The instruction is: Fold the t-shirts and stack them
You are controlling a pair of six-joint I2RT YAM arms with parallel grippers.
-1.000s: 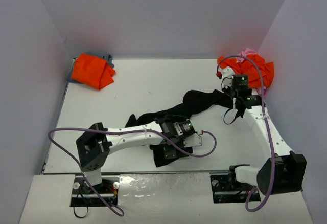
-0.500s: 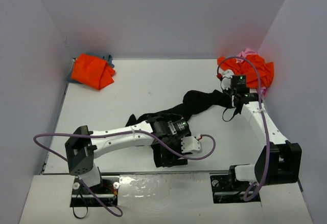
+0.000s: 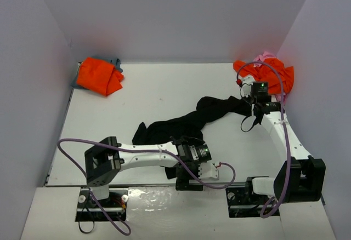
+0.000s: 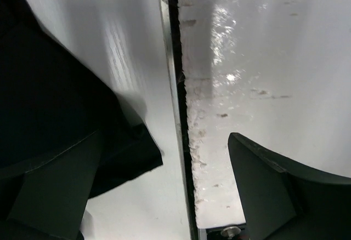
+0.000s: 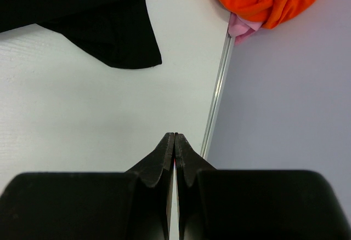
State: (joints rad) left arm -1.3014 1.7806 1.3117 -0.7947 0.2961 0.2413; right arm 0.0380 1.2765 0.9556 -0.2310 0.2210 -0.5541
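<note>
Two grippers, one black t-shirt (image 3: 186,124) strung from the desk's (image 3: 153,92) near edge toward its right edge. Left gripper (image 4: 164,163), jaws spread, hovers beside the near-edge hem. Right gripper (image 5: 174,136), jaws pressed together, holds nothing. Best centred over the cloth before closing.

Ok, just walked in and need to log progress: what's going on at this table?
Two robot arms are working on a black t-shirt, which lies unfolded, strung across the table. The left tool hangs open at its near end, by the table's edge, holding nothing. The right tool is shut and empty near the far end.
</note>
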